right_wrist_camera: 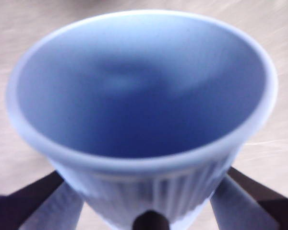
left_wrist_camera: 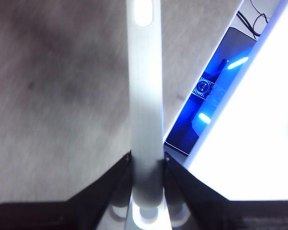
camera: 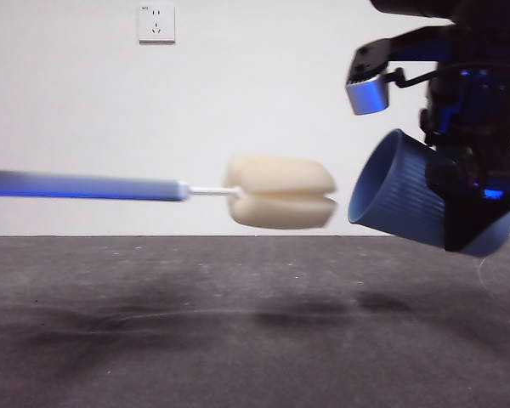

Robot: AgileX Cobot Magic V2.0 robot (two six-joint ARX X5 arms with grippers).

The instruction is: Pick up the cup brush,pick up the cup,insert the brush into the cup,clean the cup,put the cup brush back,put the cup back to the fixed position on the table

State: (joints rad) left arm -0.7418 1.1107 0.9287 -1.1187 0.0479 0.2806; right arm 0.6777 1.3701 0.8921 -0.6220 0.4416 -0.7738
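The cup brush [camera: 153,189] hangs level above the table [camera: 238,340], its cream sponge head [camera: 280,202] pointing right, a short gap from the cup's mouth. My left gripper [left_wrist_camera: 147,165] is shut on the brush's pale handle [left_wrist_camera: 146,96]; it is out of the front view. The blue ribbed cup [camera: 408,200] is held in the air at the right, tipped on its side with its mouth facing left toward the sponge. My right gripper [camera: 472,208] is shut on the cup [right_wrist_camera: 144,105], a jaw on either side of its base.
A white wall with a power socket [camera: 156,23] stands behind the table. Beside the table's edge in the left wrist view lies a device with blue lights [left_wrist_camera: 216,96].
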